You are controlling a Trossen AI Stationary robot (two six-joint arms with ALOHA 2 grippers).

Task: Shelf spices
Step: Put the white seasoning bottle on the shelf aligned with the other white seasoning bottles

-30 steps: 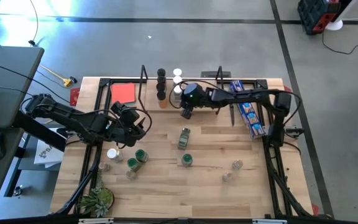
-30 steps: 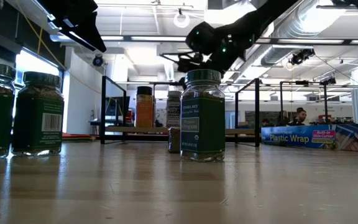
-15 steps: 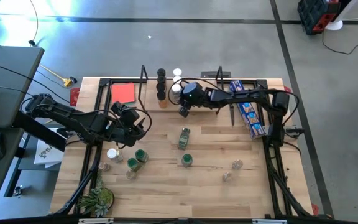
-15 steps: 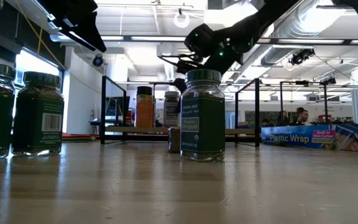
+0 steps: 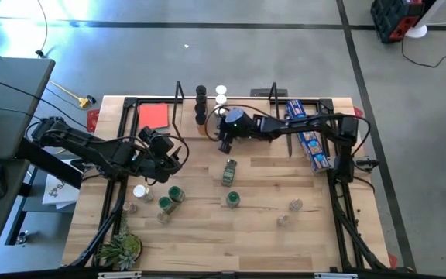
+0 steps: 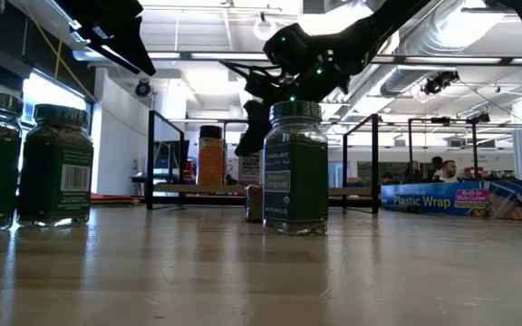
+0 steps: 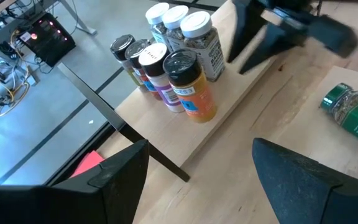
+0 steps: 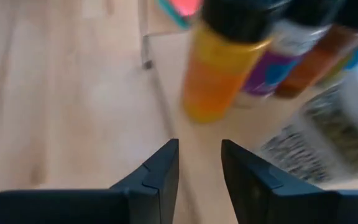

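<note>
Several spice jars (image 7: 179, 56) stand upright in a cluster on the light-wood shelf (image 7: 229, 106), among them an orange jar with a black lid (image 8: 219, 68). My right gripper (image 5: 223, 142) hangs at the shelf's near side, beside the white-lidded jars (image 7: 197, 34). Its fingers are a little apart, tilted down, with nothing between them. Farther left, my left gripper (image 7: 197, 186) waits, open and empty. A jar (image 5: 229, 172) lies on its side on the table. Other jars (image 5: 232, 200) stand upright nearer the front.
A long blue packet of plastic wrap (image 5: 310, 139) lies right of the shelf and a flat red square (image 5: 153, 116) to its left. A small plant (image 5: 122, 249) sits at the near left corner. People (image 6: 440, 169) sit in the room beyond.
My right gripper has swung toward the table's left edge along the shelf's near side and tipped its fingers further down. The gap between the fingers has stayed the same.
</note>
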